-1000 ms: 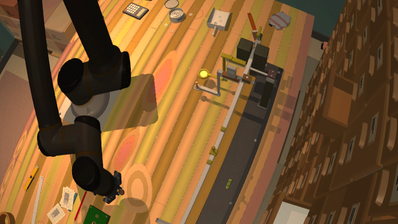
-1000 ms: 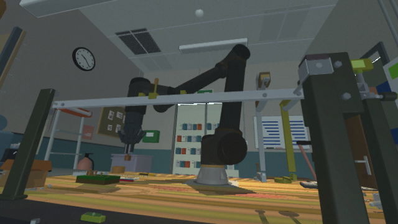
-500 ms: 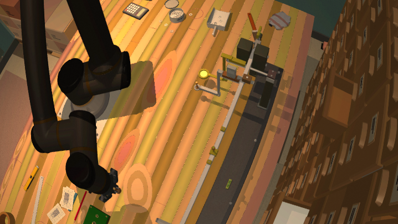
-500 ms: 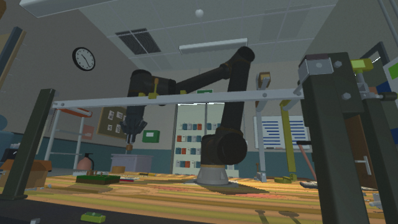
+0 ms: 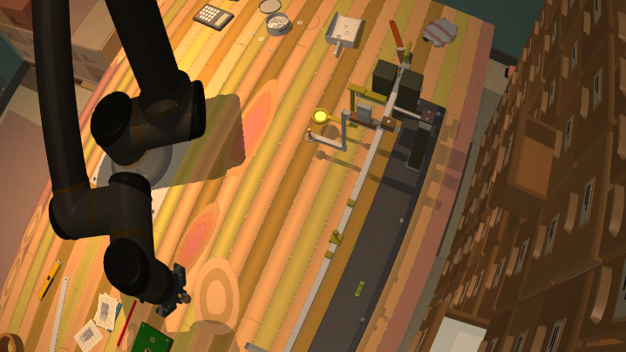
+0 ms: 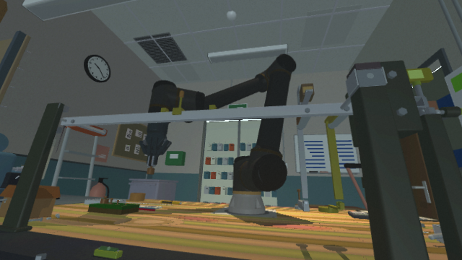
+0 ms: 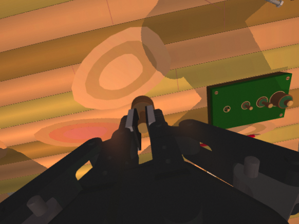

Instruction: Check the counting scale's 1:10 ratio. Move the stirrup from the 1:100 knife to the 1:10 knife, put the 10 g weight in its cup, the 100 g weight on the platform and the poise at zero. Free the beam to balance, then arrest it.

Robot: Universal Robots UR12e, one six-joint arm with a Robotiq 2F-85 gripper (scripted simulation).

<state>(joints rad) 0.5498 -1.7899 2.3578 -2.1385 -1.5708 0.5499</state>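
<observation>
My gripper (image 7: 140, 118) hangs high above the near end of the wooden bench, just off the green weight block (image 7: 250, 99), which still carries a larger knobbed brass weight (image 7: 281, 100) and two smaller ones. The counting scale's long grey beam (image 5: 350, 205) runs along the dark base mat, with its poise (image 5: 336, 237) part way along. A yellow cup (image 5: 320, 116) sits by the stirrup frame near the dark platform blocks (image 5: 397, 85). The gripper (image 6: 151, 160) is closed around the knob of a small brass weight (image 7: 142, 104).
Tall wooden drawer cabinets (image 5: 560, 144) line the bench's far side. A calculator (image 5: 213, 16), a tin (image 5: 277, 22) and a grey tray (image 5: 345, 29) lie at the far end. A ruler (image 5: 59, 313), paper slips and a red pencil (image 5: 127, 323) lie beside the green block (image 5: 151, 339).
</observation>
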